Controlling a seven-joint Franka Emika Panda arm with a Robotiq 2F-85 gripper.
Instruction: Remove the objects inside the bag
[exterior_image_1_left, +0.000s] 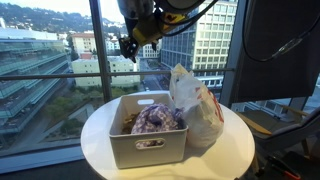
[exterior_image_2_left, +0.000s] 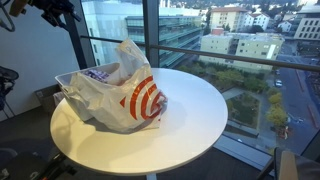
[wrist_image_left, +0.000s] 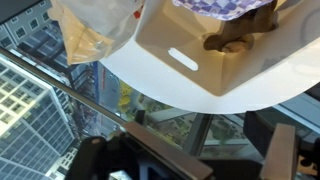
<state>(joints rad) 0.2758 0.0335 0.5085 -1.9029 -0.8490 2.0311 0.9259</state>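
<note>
Gripper (exterior_image_1_left: 129, 48) hung high over the far-left side of the round white table (exterior_image_1_left: 232, 150), well clear of everything on it. In the wrist view its two dark fingers (wrist_image_left: 97, 158) stood wide apart with nothing between them — released, empty.

Crinkled translucent whitish plastic bag with red marks (exterior_image_1_left: 197, 108) stood upright on the table, touching the right-hand wall of the white rectangular plastic bin with a handle slot (exterior_image_1_left: 150, 146), as seen in an exterior view. From the gripper the bag lay down and to the right, beyond the bin. In the wrist view the bag (wrist_image_left: 92, 30) sat at the upper left, with the bin to its right. The bag's long axis ran roughly vertical, its bunched top tipped a little toward the bin.

The soft mottled purple-and-white bundle (exterior_image_1_left: 155, 118) and the small brown lump (wrist_image_left: 232, 42) lay in the bin, not in the bag. I could not pick out a small dark item. Whether the bag held anything more I could not tell — the plastic was too clouded, though a yellowish tint showed through it.

Judgement: the next move would turn on carrying the gripper right, across the bin, then descending onto the bag's top from above. The bin stood between gripper and bag, so I would keep height until past the bin's right wall.
</note>
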